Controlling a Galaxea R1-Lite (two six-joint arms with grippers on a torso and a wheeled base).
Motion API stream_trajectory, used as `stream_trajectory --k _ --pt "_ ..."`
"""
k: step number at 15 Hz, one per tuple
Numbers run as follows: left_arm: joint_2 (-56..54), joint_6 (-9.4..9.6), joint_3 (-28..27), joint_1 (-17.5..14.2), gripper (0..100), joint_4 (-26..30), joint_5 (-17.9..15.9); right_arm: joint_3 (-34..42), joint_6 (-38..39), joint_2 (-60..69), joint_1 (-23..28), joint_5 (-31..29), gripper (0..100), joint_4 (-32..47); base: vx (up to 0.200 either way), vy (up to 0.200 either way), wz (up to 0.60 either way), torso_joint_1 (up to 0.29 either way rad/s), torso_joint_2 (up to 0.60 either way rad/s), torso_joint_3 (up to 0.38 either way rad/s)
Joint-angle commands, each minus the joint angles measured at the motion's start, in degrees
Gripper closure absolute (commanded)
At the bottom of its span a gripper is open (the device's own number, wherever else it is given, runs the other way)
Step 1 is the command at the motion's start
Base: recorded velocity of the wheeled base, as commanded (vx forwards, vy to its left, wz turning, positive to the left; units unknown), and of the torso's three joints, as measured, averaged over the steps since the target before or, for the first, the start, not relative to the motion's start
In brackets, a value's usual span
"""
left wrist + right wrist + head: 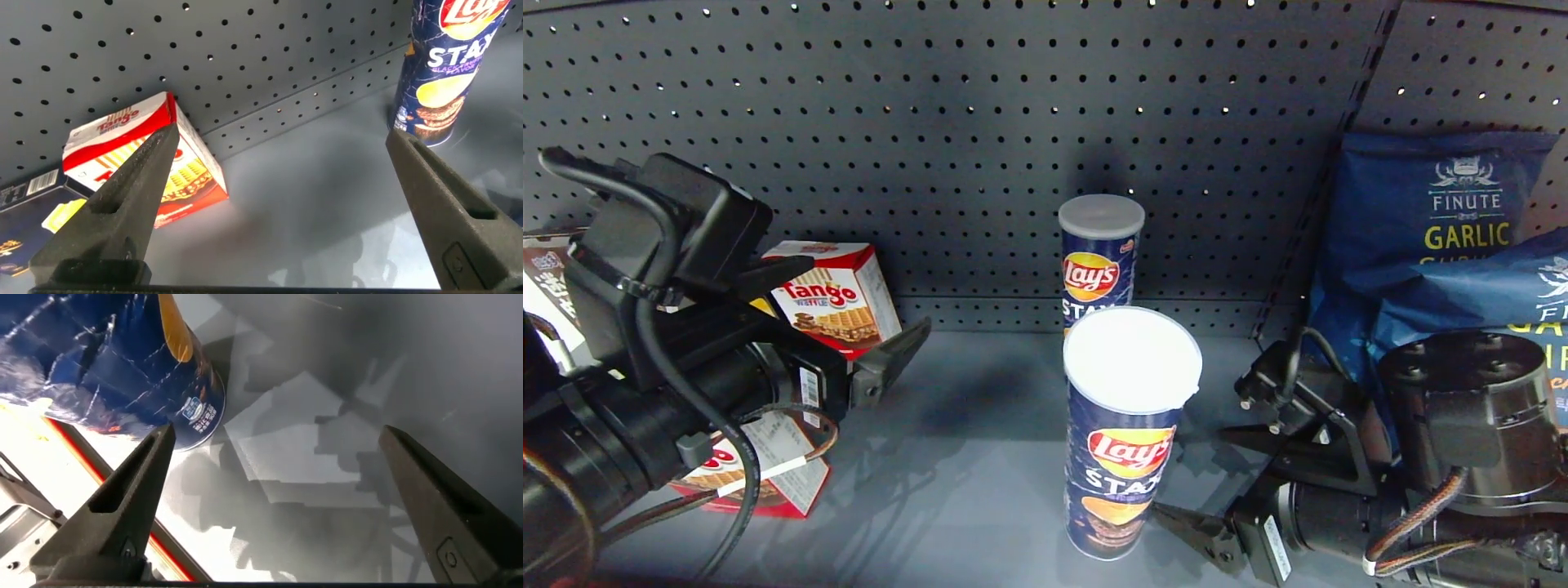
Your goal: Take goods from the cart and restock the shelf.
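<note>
Evidently left gripper [282,137] and right gripper [278,431], fingers [135,200] released, hover over grey pegboard-backed shelf [972,457].

navy front can [1123,465] and rear can [1098,269], red-and-yellow emblems, pale lids; red-and-white wafer box [837,298]; deep blue snack bags [1429,237] lettered gold; dark grey back panel [980,122] dotted with holes.
</note>
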State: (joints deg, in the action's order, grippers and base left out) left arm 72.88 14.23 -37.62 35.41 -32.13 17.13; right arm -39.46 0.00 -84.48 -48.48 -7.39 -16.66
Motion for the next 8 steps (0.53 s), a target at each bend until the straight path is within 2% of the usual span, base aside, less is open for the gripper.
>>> stream_trajectory --k 1,8 --pt "0.07 0.01 0.00 0.01 0 -0.03 0.01 -0.18 0.00 -0.42 -0.12 0.00 0 -0.03 0.000 0.000 0.00 0.000 0.00 0.000" --pt "0.07 0.01 0.27 0.01 0 -0.03 0.01 -0.18 0.00 -0.77 -0.12 0.00 0 -0.30 0.000 0.000 0.00 0.000 0.00 0.000"
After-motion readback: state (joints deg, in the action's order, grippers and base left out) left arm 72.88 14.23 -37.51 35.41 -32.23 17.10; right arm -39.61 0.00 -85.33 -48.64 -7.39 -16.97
